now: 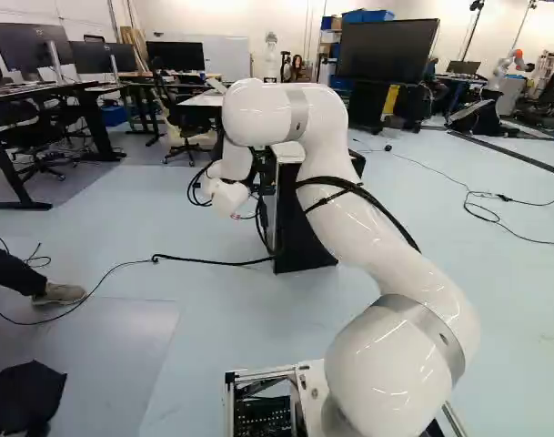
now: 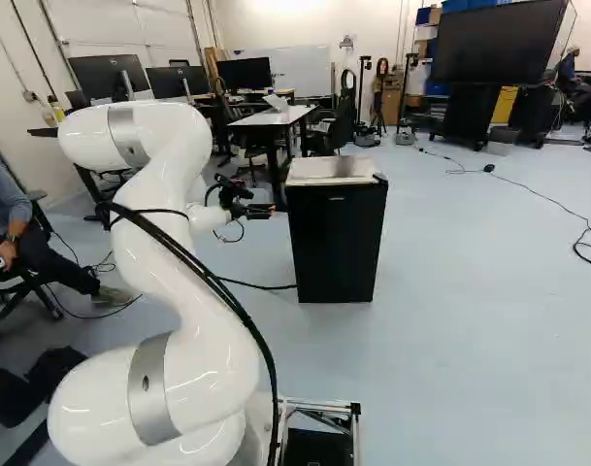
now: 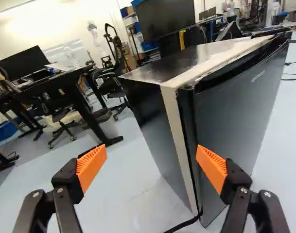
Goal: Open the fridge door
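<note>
A black box-shaped fridge with a pale top (image 2: pixel 322 171) is seen standing upright on the pale blue floor (image 2: pixel 470 340), ahead of the white jointed arm (image 2: pixel 164 252) and to the right of its wrist in the right base view. The fridge's flat dark door (image 3: pixel 240 111) is turned toward the near side and lies against the body, with a beige strip running down between door and side wall. The black two-fingered gripper (image 2: pixel 266 211) is held near the left side of the fridge, close to the height of its top. Its jaws are spread wide apart, with nothing gripped between the ribbed orange pads (image 3: pixel 92 167). In the wrist view, the upright door edge is seen ahead of the gripper, closer to one finger than to the other; whether that finger touches the door cannot be told. By the foot of the fridge, a thin black cable (image 2: pixel 261 285) is laid on the floor toward the left. Behind the fridge, a white-topped table (image 2: pixel 276 117) is placed, and farther right a large black screen (image 2: pixel 499 44) is mounted on a dark stand.
</note>
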### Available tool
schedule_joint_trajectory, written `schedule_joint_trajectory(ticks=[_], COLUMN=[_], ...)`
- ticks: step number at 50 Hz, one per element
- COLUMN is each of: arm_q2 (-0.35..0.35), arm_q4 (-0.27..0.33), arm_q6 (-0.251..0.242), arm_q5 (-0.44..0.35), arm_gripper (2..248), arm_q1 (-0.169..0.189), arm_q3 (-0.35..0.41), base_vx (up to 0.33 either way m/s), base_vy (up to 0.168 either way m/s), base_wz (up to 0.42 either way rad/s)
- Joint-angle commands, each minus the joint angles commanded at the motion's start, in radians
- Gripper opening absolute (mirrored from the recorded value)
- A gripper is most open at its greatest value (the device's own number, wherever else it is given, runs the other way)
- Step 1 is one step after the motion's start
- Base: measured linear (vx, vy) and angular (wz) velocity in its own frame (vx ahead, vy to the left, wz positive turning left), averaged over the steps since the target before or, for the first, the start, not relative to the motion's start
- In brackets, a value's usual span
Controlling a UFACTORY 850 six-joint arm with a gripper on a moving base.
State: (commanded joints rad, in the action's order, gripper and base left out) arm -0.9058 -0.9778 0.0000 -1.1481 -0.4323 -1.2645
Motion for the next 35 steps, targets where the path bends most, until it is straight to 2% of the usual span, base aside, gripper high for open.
schedule_joint_trajectory(ticks=[24,35], arm_q2=[-0.020,-0.024], arm_q4=[-0.081,-0.096], arm_q6=[0.000,0.000], arm_q5=[0.000,0.000], arm_gripper=[247,247], arm_q1=[0.068,0.088], arm_q3=[-0.033,-0.040], base_vx=[0.000,0.000], base_vy=[0.000,0.000], base_wz=[0.000,0.000])
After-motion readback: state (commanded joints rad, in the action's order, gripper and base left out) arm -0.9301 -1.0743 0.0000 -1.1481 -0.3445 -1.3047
